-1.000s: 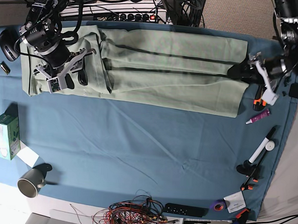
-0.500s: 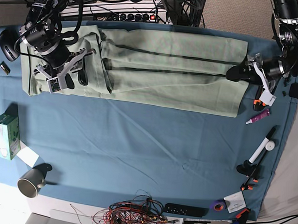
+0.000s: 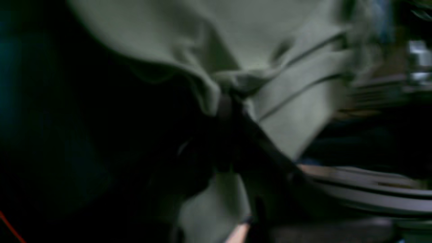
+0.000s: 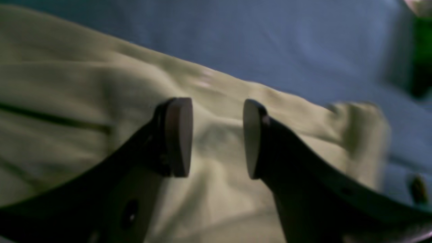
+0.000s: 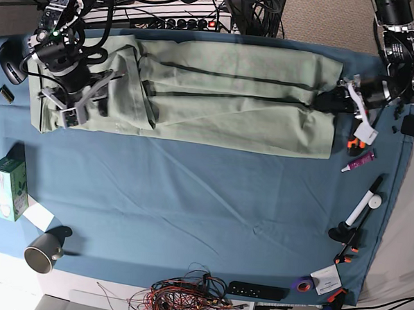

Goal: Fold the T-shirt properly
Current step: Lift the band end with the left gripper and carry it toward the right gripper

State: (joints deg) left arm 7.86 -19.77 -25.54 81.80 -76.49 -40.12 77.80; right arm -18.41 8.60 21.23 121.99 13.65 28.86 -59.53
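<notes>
Blue-teal cloth [image 5: 191, 196] covers your desk [image 5: 68, 286], and the T-shirt [image 5: 231, 101] lies across its far half as a long pale green band, already folded lengthwise, with dark crease lines running along it; clutter sits along the near and side edges, a green box [image 5: 9, 188], a grey mug [image 5: 43, 250], a tangle of wires [image 5: 189, 296] and pens, all well apart from the shirt. What has just changed is at the left tool [image 5: 335, 100]: a second ago its jaws stood wide at the shirt's end, and now they have come together on the cloth; your left wrist view shows a bunch of green fabric [image 3: 233, 84] gathered and pinched at the dark tips, though that view is blurred. The right tool [image 4: 216, 138] is unchanged in opening, its two pads [image 4: 179, 135] apart with nothing between them, hovering over the shirt's other end near the sleeve; its arm has shifted a little to the left in the base view. So, by my reading, you now have one end of the shirt secured and the other not yet gripped; the cross fold probably waits on the right tool closing too, and lifting with the left alone could drag the band askew.
</notes>
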